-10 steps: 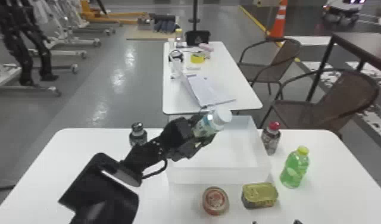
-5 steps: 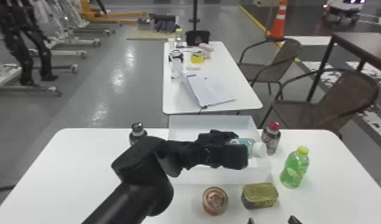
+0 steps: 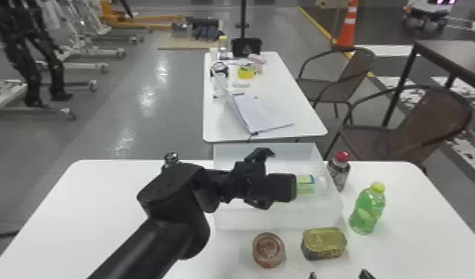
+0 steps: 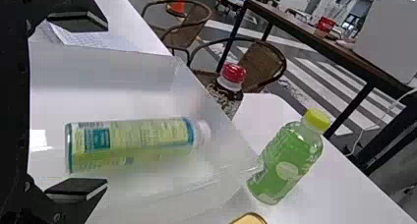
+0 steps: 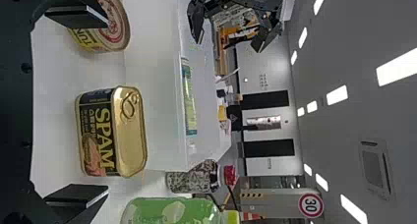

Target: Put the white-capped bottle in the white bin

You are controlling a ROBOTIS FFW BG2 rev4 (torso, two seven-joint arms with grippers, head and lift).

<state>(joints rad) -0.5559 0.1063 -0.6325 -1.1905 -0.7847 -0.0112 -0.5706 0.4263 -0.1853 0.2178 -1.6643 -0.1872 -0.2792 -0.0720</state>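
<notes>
Head view: task btl (image 3: 305, 184) is within the white bin (image 3: 277, 219), on its side, cap toward robot's R; can't tell if it's touching the bin floor. Looks: slim, yellow-green label w/ a blue band near the neck, teal patch toward the base, plain white cap. L gripper (image 3: 271, 180) is over the bin, fingers spread wide, clear of the btl per L wrist view. R gripper (image 3: 339, 275) is at the bottom edge, fingers apart too. Vs. 1 s ago: btl was clamped in the L gripper, tilted, cap up, above the bin; approx. 0.5 s ago it was lower & nearly level; now it's released & lower still.
</notes>
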